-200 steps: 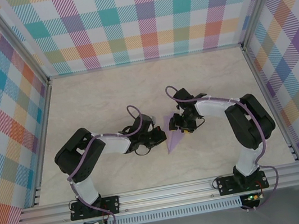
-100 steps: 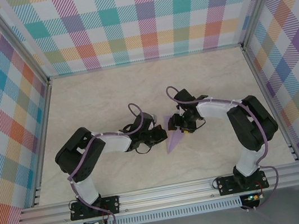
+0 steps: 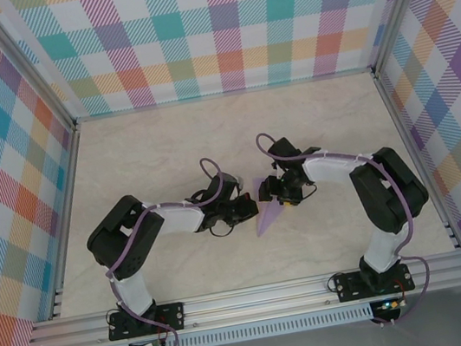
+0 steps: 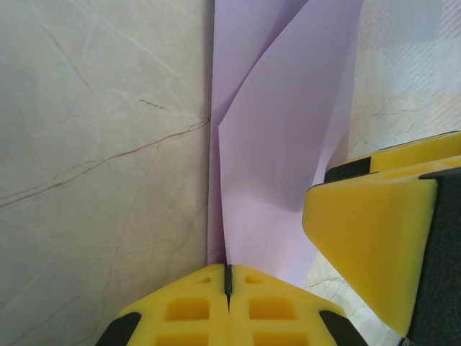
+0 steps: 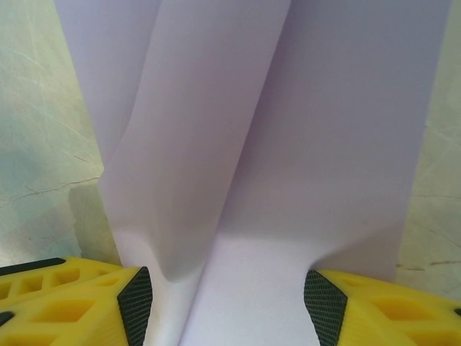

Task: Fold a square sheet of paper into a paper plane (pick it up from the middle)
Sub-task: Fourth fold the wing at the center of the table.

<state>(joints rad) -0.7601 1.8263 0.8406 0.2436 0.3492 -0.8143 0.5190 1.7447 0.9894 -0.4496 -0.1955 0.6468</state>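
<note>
While pressing both fingers of the left gripper (image 4: pixel 227 277) flat together, pinching the near crease of the folded paper (image 4: pixel 281 144) right at the seam between them. Holding the right gripper (image 5: pixel 227 306) spread wide, over the broad end of the paper, with the left black pad sitting near one edge of it and the right one well inside the other; whether actually touching, impossible to tell. Facing each other across the paper, the left gripper reaching in from the left, the right from the right. Lying on the pale marbled table (image 3: pixel 165 148) midway between the two arms, tapering to a point toward the near side, showing a long centre fold and one flap lifting slightly.
</note>
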